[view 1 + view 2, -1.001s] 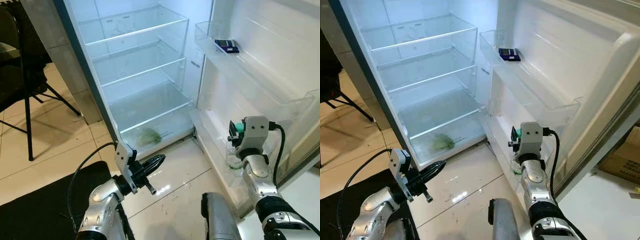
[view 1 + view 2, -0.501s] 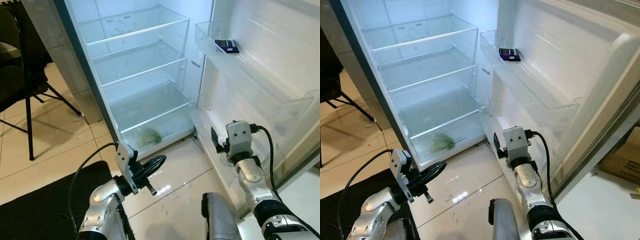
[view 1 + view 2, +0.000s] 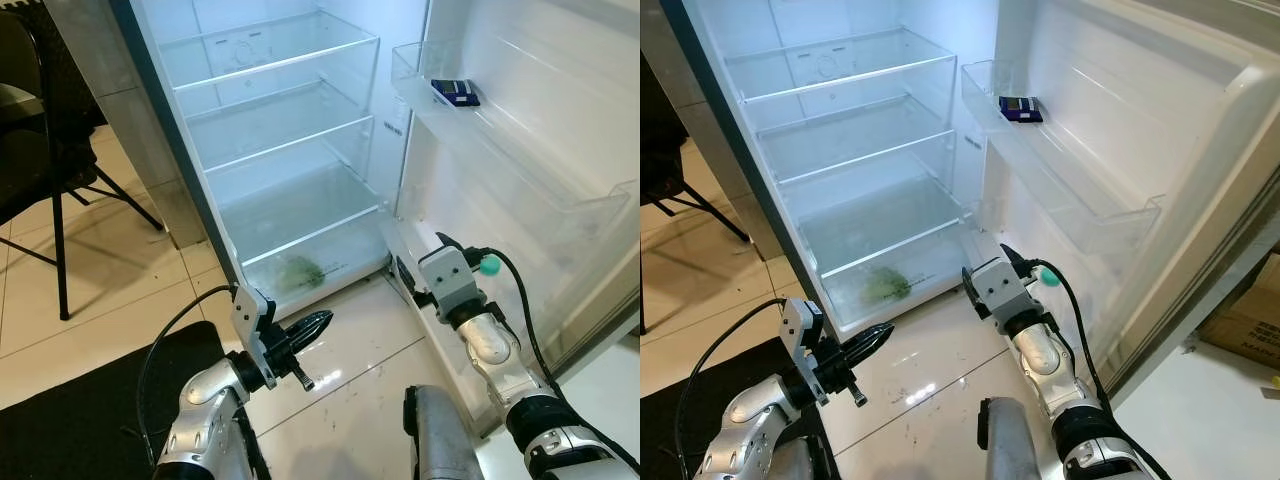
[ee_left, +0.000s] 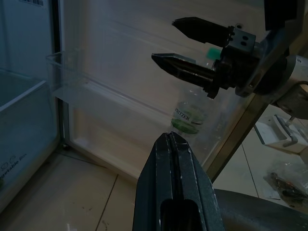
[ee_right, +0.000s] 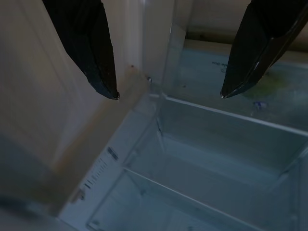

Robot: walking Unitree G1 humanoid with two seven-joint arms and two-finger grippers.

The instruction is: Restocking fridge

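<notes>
Now that the right gripper [image 4: 180, 45] has swung away from the door shelf [image 4: 86, 94], jaws wide and empty, the bottle [image 4: 188, 117] stands stocked; left gripper [image 3: 305, 328] idles, jaws closed.

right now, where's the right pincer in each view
Left eye view: right pincer, open, low, right of centre, at the fridge door.
Right eye view: low centre.
Left wrist view: beyond the shut left pincer, before the door.
Right wrist view: its fingers frame the shelves.
Shared landmark: glass fridge shelves.

Glossy cream tile floor [image 3: 110, 290]; black chair [image 3: 40, 150]; dark mat [image 3: 80, 410].
</notes>
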